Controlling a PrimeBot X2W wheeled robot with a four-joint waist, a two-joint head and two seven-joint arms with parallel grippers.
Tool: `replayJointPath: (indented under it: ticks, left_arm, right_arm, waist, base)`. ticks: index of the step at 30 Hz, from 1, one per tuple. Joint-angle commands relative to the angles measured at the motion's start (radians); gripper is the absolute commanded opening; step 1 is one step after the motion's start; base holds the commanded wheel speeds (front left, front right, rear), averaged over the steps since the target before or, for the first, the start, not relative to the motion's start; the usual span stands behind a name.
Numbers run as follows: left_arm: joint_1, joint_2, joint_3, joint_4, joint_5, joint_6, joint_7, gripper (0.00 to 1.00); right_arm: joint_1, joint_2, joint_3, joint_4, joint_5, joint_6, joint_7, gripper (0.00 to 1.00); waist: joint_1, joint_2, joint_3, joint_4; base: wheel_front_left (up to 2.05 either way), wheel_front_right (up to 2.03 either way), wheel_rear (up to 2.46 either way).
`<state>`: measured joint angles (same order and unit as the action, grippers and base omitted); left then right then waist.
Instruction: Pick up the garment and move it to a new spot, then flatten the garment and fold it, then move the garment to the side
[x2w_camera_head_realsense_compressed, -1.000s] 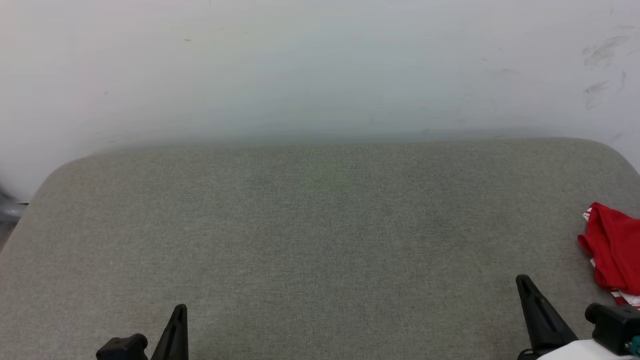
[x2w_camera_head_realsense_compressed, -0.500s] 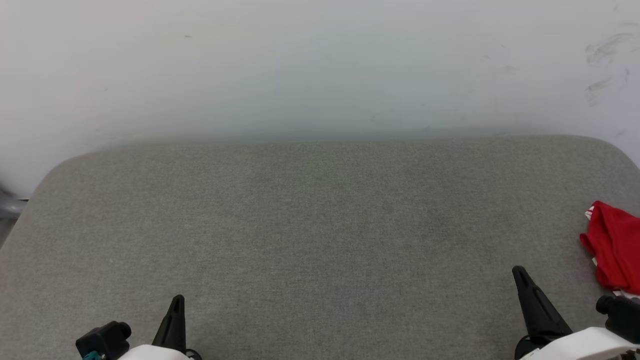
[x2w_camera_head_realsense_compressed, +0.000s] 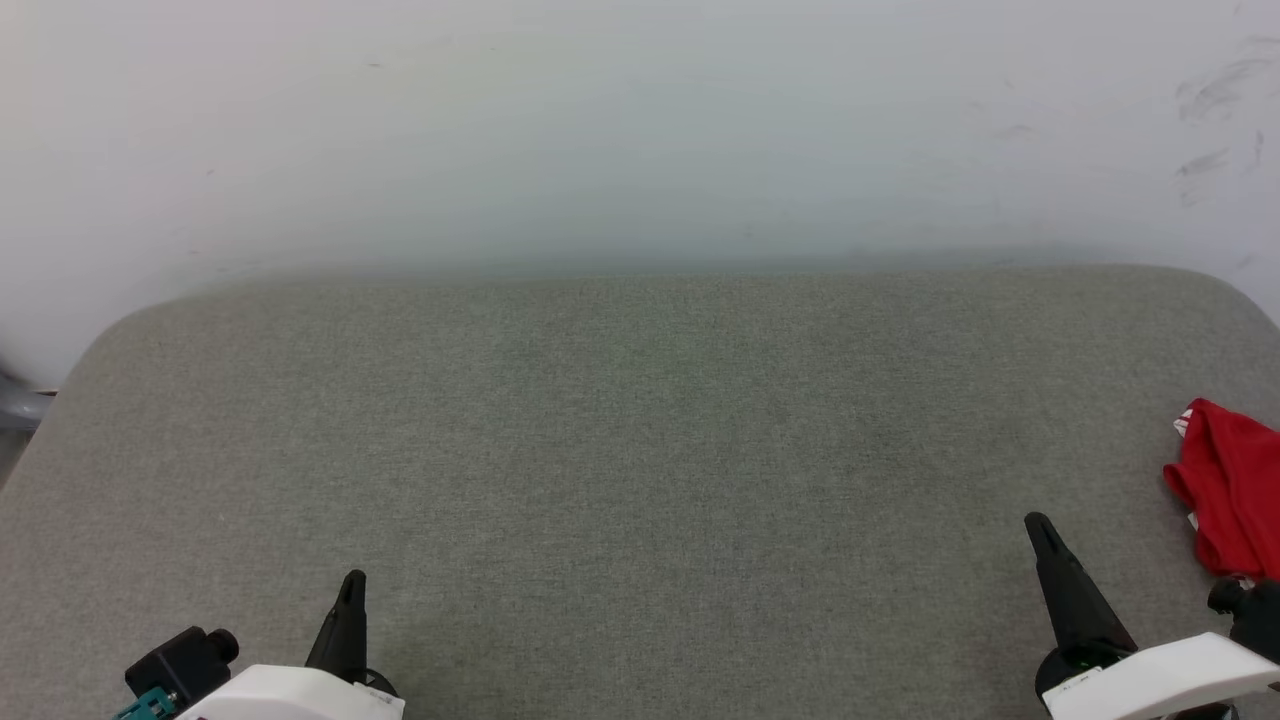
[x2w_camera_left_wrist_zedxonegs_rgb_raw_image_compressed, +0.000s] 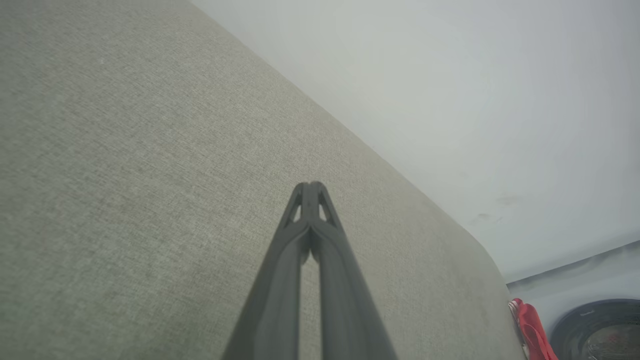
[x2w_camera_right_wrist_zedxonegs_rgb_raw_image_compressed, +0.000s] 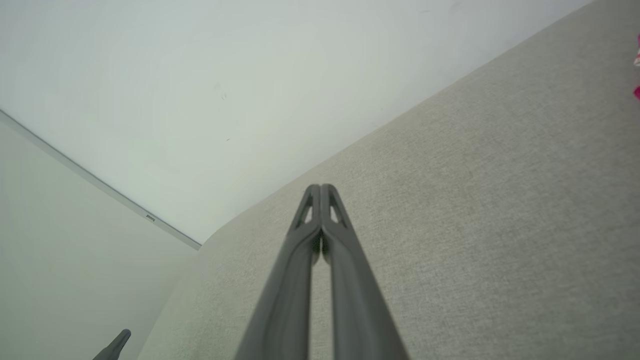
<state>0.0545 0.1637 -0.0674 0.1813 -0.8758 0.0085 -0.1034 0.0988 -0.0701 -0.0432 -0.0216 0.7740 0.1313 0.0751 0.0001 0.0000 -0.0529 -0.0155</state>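
Table (x2w_camera_head_realsense_compressed: 640, 450) grey woven cloth, matt, coarse; garment (x2w_camera_head_realsense_compressed: 1235, 490) soft red fabric; wall (x2w_camera_head_realsense_compressed: 640, 130) smooth, matt.

1. The garment (x2w_camera_head_realsense_compressed: 1228, 490), lying at the table's right edge, is showing solid red, with a sliver of white and red-and-white striping peeking out along its left fringe.
2. The table (x2w_camera_head_realsense_compressed: 640, 450) is wearing a finely flecked, grey-beige woven cloth.
3. The wall (x2w_camera_head_realsense_compressed: 640, 130) behind the far edge is showing off-white, with dark grey scuff marks (x2w_camera_head_realsense_compressed: 1215, 90) smudging it above the far right corner.
4. The left gripper (x2w_camera_head_realsense_compressed: 352, 585) is showing matte black, its forearm shell (x2w_camera_head_realsense_compressed: 290, 695) is gleaming white, and a teal plug (x2w_camera_head_realsense_compressed: 150, 703) is sitting beside it.
5. The right gripper (x2w_camera_head_realsense_compressed: 1038, 530) is showing the same black against a white shell (x2w_camera_head_realsense_compressed: 1160, 680).
6. In the left wrist view, a round object (x2w_camera_left_wrist_zedxonegs_rgb_raw_image_compressed: 597, 327) beyond the right edge is showing a black rim.
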Motion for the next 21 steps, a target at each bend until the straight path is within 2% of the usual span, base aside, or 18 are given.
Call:
replayJointPath:
  ticks: [1,21]
  left_arm:
    - [-0.026,-0.001,0.010,-0.009,-0.026,-0.007,0.006,0.00]
    - [-0.072,-0.034,0.064,0.012,-0.241,-0.048,0.070,0.00]
  right_arm:
    - [-0.028,-0.010,0.000,0.000,0.032,0.000,-0.006,0.00]
    - [-0.083,-0.013,-0.006,0.079,0.289,0.000,-0.005,0.00]
  waist:
    - [0.0000,0.0000,0.001,0.000]
    - [-0.0001,0.0000,0.013,0.004]
  base:
    - [0.00,0.00,0.00]
    - [0.00,0.00,0.00]
